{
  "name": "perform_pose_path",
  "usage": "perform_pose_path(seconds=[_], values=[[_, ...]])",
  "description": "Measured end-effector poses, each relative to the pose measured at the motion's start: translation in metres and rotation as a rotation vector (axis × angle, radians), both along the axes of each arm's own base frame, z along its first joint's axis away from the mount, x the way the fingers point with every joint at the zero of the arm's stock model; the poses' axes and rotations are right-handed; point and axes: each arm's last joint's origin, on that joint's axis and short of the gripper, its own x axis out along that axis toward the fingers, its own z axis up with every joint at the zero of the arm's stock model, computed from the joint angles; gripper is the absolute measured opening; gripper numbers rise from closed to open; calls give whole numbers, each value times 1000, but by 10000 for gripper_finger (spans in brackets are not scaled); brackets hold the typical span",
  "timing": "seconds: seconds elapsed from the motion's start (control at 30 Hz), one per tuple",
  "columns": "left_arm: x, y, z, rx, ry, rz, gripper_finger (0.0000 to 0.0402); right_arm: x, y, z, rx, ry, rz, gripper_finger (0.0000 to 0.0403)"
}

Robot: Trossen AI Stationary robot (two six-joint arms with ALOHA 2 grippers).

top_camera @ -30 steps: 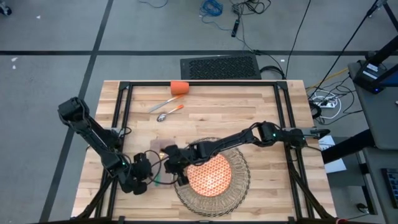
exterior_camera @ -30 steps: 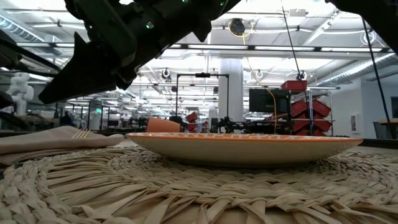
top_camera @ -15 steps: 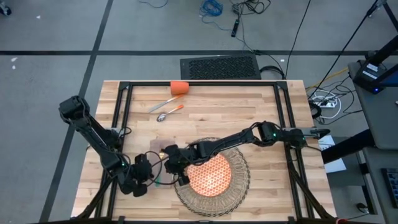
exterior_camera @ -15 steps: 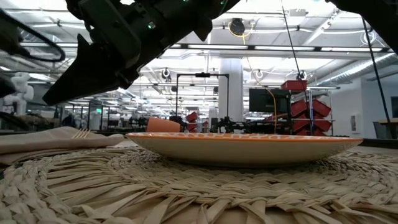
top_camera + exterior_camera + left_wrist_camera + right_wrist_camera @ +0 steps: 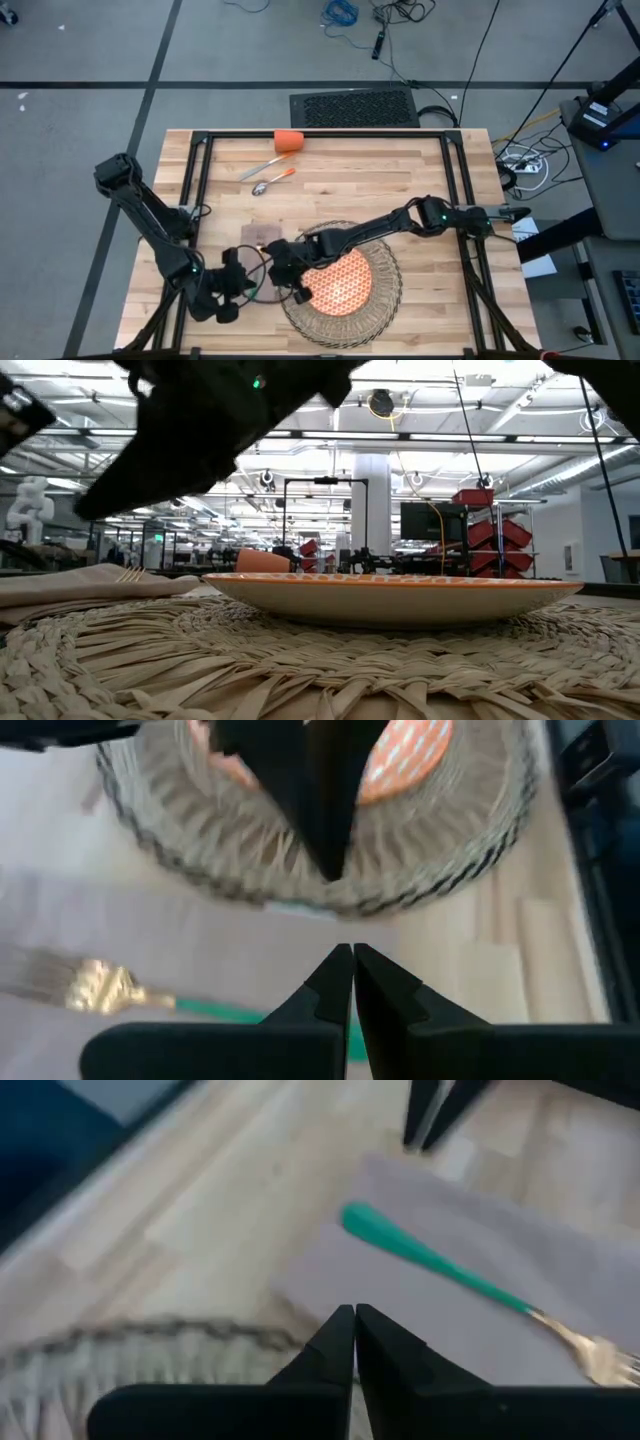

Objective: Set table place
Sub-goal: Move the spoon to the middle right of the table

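While both pincers hover closed, empty: left pincer (image 5: 352, 960) over napkin (image 5: 200, 940); right pincer (image 5: 354, 1320) beside fork (image 5: 440, 1262), placemat (image 5: 120, 1355).

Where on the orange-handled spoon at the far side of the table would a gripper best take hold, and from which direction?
Judging by the high view, the spoon lies flat on the table, apart from the knife beside it. Its straight orange handle looks like the best grip: come down from above, fingers set across the handle's width, near its middle. The rounded bowl end would likely slip.
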Motion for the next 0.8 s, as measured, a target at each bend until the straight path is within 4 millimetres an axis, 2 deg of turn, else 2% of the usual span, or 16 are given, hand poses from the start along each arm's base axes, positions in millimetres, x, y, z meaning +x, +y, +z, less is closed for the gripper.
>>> perform_pose_path(seconds=[0.07, 0.2, 0.33, 0.43, 0.63, 0.8], values=[[3, -2, 10, 28, -30, 5, 0, -7, 2, 14, -114, 27, -29, 0], [3, 2, 29, 164, -62, 76, 0, -26, -2, 57, -307, 32, -117, 0], [1, 10, 47, 286, -102, 168, 0, -52, -12, 105, -382, 37, -191, 0], [0, 11, 61, 329, -102, 169, 0, -78, -19, 134, -390, 97, -242, 0], [-3, 16, 83, 404, -57, 155, 0, -129, -32, 165, -384, 313, -320, 0], [-6, 21, 101, 483, -23, 114, 0, -159, -31, 178, -386, 437, -352, 0]])
